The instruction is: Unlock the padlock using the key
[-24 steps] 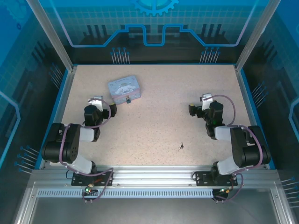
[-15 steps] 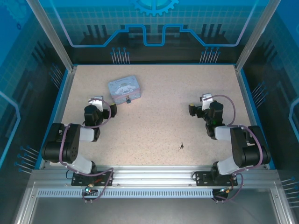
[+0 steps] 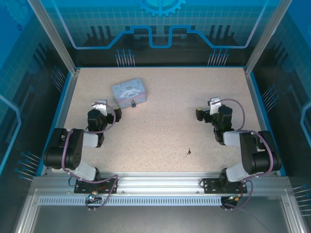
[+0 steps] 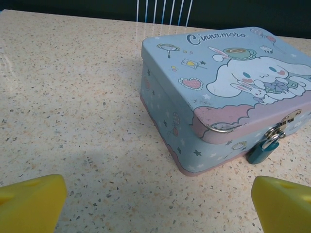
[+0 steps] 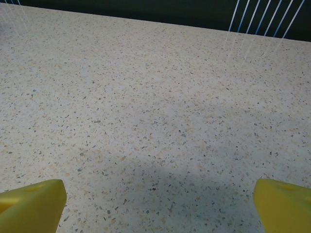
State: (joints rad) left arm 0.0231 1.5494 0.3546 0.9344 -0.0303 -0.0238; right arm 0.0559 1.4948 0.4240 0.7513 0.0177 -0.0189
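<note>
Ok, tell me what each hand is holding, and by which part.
Nothing. Left hand and right hand are open and empty; the key lies on the table, the padlock hangs on the tin.

Glossy printed tin box (image 4: 228, 92); teal metal padlock (image 4: 262, 150); speckled, stone-like table (image 4: 73, 97).

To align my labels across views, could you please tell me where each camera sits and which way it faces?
Top external: above, behind the arms, looking down at the table; left gripper and right gripper show.
Left wrist: low, facing the tin box and padlock; yellow fingertips at bottom corners.
Right wrist: low, facing the table toward the far wall; yellow fingertips likewise.
Shared: top and left wrist both show the tin box.
</note>
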